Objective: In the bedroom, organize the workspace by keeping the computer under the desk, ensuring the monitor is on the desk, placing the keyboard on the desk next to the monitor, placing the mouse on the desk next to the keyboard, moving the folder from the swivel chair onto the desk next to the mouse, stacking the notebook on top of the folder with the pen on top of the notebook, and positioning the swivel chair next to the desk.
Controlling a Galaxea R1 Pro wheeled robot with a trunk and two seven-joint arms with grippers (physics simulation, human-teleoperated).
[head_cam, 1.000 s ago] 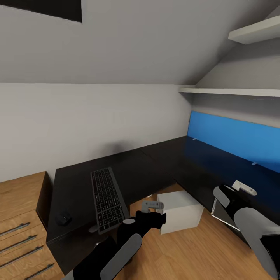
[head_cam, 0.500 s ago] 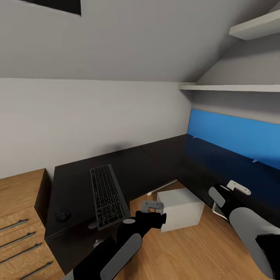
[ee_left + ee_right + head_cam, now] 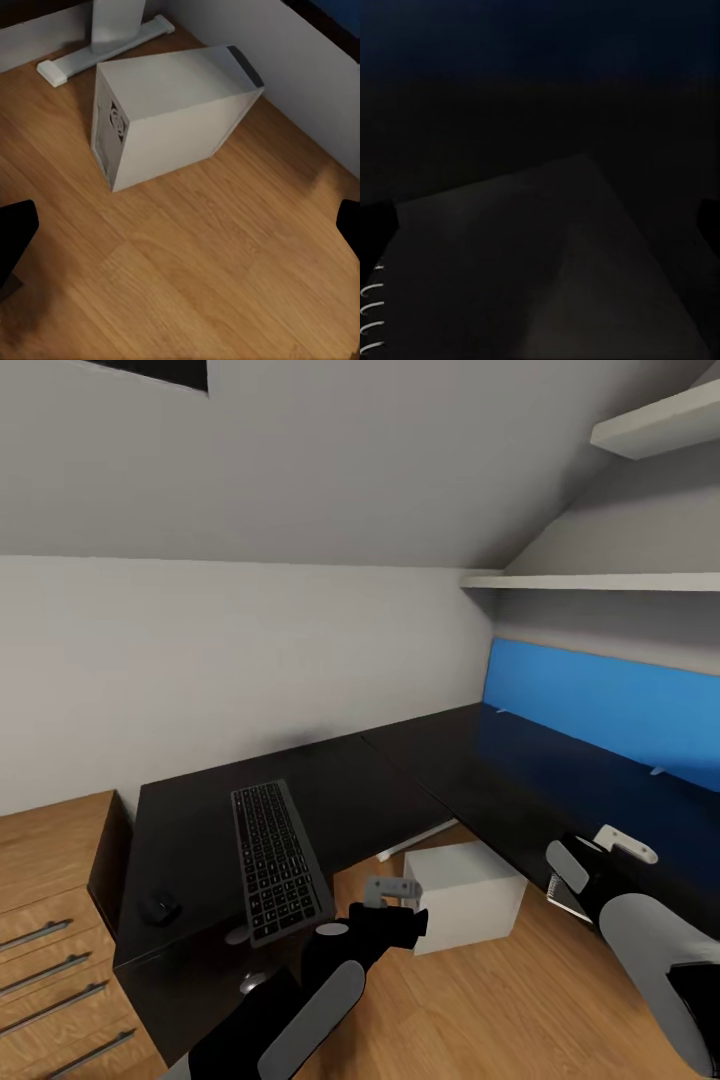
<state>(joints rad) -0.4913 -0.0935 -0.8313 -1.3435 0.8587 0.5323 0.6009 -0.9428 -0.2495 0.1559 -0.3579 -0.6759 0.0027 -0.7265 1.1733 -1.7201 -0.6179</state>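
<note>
We find much of this moment hard to read: the right gripper (image 3: 600, 850) sits at the near right over the dark desk (image 3: 380, 790), its fingers mostly hidden behind its own wrist, and the right wrist view is so dim that we can only pick out a pale sheet with spiral rings at one edge, the notebook (image 3: 547, 262), lying close before the claw; in the head view only a thin light corner of the notebook (image 3: 562, 895) peeks out beneath the arm. Dark finger edges stand at both sides of that wrist picture, but we cannot tell whether this claw has hold of the notebook or merely hangs over it. The left gripper (image 3: 392, 890) is low in the middle, and its wrist view shows its two fingers (image 3: 15, 232) spread wide at the picture's sides with nothing between them, above bare wooden floor (image 3: 195, 292), with the white computer (image 3: 169, 112) standing upright near the desk's foot. The keyboard (image 3: 275, 857) lies on the desk's left wing, the mouse (image 3: 160, 907) to its left near the front edge. The wooden drawer unit (image 3: 50, 950) is cut off at the left. Against the picture from a second ago, the whole view has shifted slightly, while the right arm's pose looks nearly unchanged.
</note>
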